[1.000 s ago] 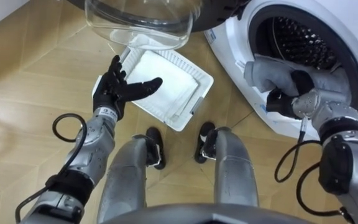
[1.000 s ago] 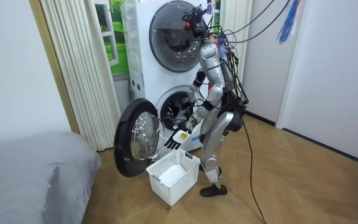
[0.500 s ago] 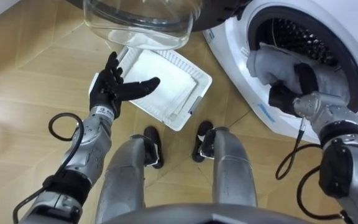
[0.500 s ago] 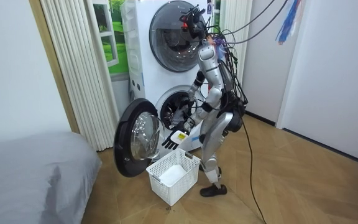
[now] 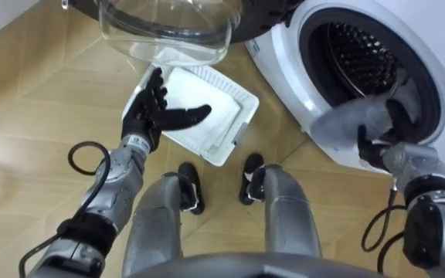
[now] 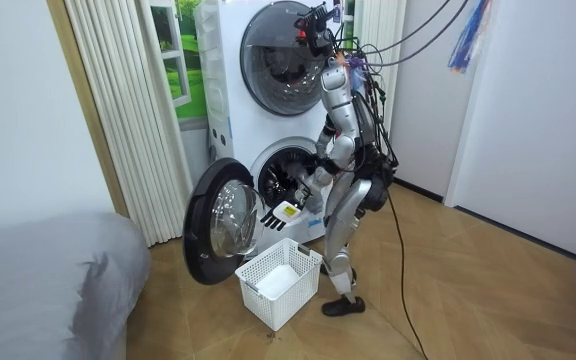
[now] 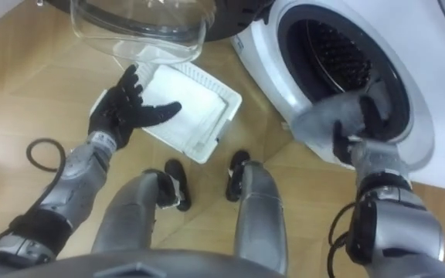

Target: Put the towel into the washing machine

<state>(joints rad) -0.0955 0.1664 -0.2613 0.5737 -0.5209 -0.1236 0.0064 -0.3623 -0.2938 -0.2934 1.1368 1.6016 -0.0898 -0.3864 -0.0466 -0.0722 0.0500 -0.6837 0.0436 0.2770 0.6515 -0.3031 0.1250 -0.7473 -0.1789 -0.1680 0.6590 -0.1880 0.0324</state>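
The right hand [image 5: 373, 147], fingers opening, lets go of the grey towel [image 5: 344, 123] at the lower edge of the washing machine [image 5: 278, 66] opening, the drum open behind it, while the left hand [image 5: 147, 116] hovers with fingers spread over the floor basket [image 5: 242, 120].

You have the left arm coming in from the lower left, elbow a little bent, forearm rising toward the wrist. The left hand [image 5: 150, 116] is held out in front of you with its fingers straight and spread, one of them stretched sideways toward your right, and it holds nothing. Your right arm comes up from the lower right, forearm nearly upright, wrist bent forward. The right hand [image 5: 378, 145] has its dark fingers spread open at the grey towel [image 5: 344, 123]. In the room view you stand upright on both legs, both arms forward at about waist height
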